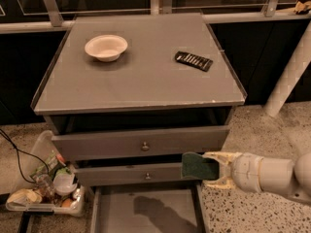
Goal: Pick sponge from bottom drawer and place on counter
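Note:
The sponge (pixel 197 166), dark green face toward me, is held between the fingers of my gripper (pixel 210 168) at the lower right, in front of the middle drawer's right end. The gripper is shut on it and holds it above the right wall of the open bottom drawer (pixel 112 211), whose grey floor shows a dark shadow. The counter (pixel 141 76) is the broad grey top above, well above the sponge.
A white bowl (pixel 106 47) stands at the counter's back left and a flat black ridged object (pixel 194 60) lies at its right. A tray of clutter (pixel 46 193) with cables sits on the floor at left. A white pole (pixel 289 76) stands at right.

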Robot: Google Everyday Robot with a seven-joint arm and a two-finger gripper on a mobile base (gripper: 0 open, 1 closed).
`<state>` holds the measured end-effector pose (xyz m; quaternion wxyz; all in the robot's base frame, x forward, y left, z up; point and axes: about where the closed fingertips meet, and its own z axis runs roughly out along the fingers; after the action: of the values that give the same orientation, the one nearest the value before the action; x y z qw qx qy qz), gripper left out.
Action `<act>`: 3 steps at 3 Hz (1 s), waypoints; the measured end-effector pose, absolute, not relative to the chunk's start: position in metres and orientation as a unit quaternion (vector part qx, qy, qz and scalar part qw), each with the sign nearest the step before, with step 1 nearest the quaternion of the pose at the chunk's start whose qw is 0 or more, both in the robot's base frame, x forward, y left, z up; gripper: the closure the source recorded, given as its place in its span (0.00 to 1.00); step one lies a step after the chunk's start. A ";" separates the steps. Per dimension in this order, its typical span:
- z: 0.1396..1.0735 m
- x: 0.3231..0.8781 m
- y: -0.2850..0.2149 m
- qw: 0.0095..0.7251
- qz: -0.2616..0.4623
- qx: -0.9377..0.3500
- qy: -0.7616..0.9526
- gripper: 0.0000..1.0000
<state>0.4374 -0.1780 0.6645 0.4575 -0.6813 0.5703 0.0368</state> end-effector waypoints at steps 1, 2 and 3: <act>0.730 0.441 -0.186 0.481 0.000 -0.677 0.557 1.00; 0.802 0.448 -0.204 0.515 -0.042 -0.659 0.547 1.00; 0.803 0.448 -0.202 0.515 -0.042 -0.660 0.545 1.00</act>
<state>0.4480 -0.2024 0.8026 0.5149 -0.6605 0.5449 -0.0420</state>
